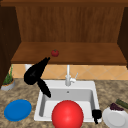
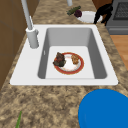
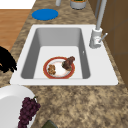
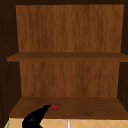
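A small red fruit sits on the lowest shelf of the open wooden cabinet; the upper view shows the fruit too. My left hand is raised above the sink's left side, fingers straight and pointing up at the fruit. In the upper view its fingertips reach the fruit's left side, touching or almost touching. It holds nothing. My right hand hangs relaxed at the sink's front right corner, beside a white plate with grapes. The right hand also shows in the left side view.
In the sink lies a red-rimmed plate with food. A large red round shape covers the sink's front in the front view. Behind the basin stands a faucet. On the counter are a blue plate, a potted plant and a cucumber.
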Motion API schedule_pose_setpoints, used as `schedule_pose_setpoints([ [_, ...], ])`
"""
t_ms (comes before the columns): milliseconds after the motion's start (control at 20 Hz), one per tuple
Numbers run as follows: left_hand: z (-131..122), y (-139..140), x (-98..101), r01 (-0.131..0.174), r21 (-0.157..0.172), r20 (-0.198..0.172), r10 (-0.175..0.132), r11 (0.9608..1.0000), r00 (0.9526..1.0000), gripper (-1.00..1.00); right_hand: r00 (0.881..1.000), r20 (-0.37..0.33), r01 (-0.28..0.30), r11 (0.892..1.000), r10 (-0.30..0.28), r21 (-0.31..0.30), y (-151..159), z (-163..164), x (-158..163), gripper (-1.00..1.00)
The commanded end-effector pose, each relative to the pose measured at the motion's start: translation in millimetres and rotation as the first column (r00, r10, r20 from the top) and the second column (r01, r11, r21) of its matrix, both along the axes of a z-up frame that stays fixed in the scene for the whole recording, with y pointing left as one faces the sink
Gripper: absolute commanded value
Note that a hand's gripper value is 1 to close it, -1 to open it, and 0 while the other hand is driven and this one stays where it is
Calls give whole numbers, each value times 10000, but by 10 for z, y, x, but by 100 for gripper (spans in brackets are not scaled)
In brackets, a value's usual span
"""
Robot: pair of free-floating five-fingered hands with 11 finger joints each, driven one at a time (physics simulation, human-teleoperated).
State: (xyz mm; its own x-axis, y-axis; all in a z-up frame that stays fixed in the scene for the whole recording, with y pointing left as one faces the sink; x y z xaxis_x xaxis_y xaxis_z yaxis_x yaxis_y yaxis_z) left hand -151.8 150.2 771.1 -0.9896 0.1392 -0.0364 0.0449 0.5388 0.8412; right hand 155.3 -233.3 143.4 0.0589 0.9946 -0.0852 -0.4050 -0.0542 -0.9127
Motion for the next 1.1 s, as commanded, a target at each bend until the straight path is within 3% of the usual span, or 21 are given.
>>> schedule_pose_setpoints([
  [0,-19,80,19,186,1243,-82,-177,9921,9998,-100,10000,0,0,10000,0,0,0,0,0,0],
  [450,-87,232,81,107,2104,-229,-60,9776,9997,-100,10000,0,0,10000,0,0,0,0,0,0],
  [1050,-101,204,271,33,3269,-368,93,9451,9993,-100,10000,0,0,10000,0,0,0,0,0,0],
])
